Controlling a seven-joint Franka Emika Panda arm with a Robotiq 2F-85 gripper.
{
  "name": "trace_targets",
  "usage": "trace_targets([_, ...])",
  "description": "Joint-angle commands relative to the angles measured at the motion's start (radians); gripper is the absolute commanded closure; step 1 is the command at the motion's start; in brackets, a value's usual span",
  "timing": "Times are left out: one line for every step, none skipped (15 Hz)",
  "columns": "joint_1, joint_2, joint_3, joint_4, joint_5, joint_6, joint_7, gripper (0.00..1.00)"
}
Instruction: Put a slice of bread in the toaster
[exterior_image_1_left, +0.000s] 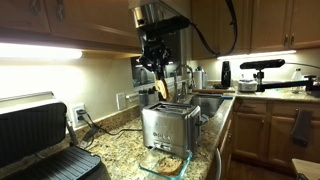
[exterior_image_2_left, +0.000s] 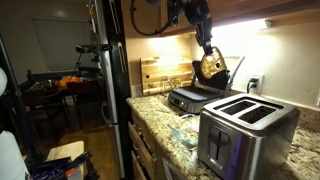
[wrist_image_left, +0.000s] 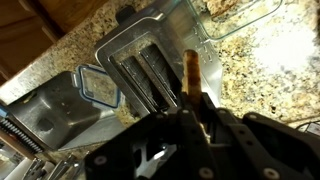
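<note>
My gripper (exterior_image_1_left: 160, 84) is shut on the slice of bread (exterior_image_1_left: 162, 88), tan with a darker crust, and holds it on edge in the air above the toaster (exterior_image_1_left: 170, 125). The toaster is shiny steel with two top slots and stands on the granite counter. In an exterior view the slice (exterior_image_2_left: 210, 68) hangs from the gripper (exterior_image_2_left: 208, 58) well above and behind the toaster (exterior_image_2_left: 245, 135). In the wrist view the slice (wrist_image_left: 192, 75) sticks out between the fingers (wrist_image_left: 195, 100), just right of the toaster slots (wrist_image_left: 145, 80).
A clear glass dish (exterior_image_1_left: 165, 160) with more bread lies in front of the toaster. A black-and-silver contact grill (exterior_image_1_left: 45, 140) stands open on the counter. A sink (exterior_image_1_left: 210, 100) and bottles lie behind. Cabinets hang overhead.
</note>
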Motion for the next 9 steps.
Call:
trace_targets([-0.023, -0.042, -0.005, -0.034, -0.027, -0.032, 0.050, 0.96])
trace_targets([-0.028, -0.045, -0.008, -0.036, -0.025, -0.036, 0.050, 0.96])
trace_targets([-0.033, -0.050, -0.010, -0.039, -0.014, -0.040, 0.039, 0.96])
trace_targets([-0.036, -0.052, -0.013, -0.040, -0.010, -0.041, 0.031, 0.96])
trace_targets([-0.041, -0.056, -0.015, -0.044, -0.006, -0.040, 0.024, 0.96])
trace_targets([-0.044, -0.059, -0.016, -0.046, -0.009, -0.041, 0.023, 0.96])
trace_targets([-0.047, -0.065, -0.019, -0.050, 0.000, -0.039, 0.007, 0.96])
trace_targets([-0.048, -0.072, -0.022, -0.054, 0.014, -0.028, -0.019, 0.96])
trace_targets([-0.050, -0.077, -0.024, -0.056, 0.025, -0.023, -0.044, 0.96])
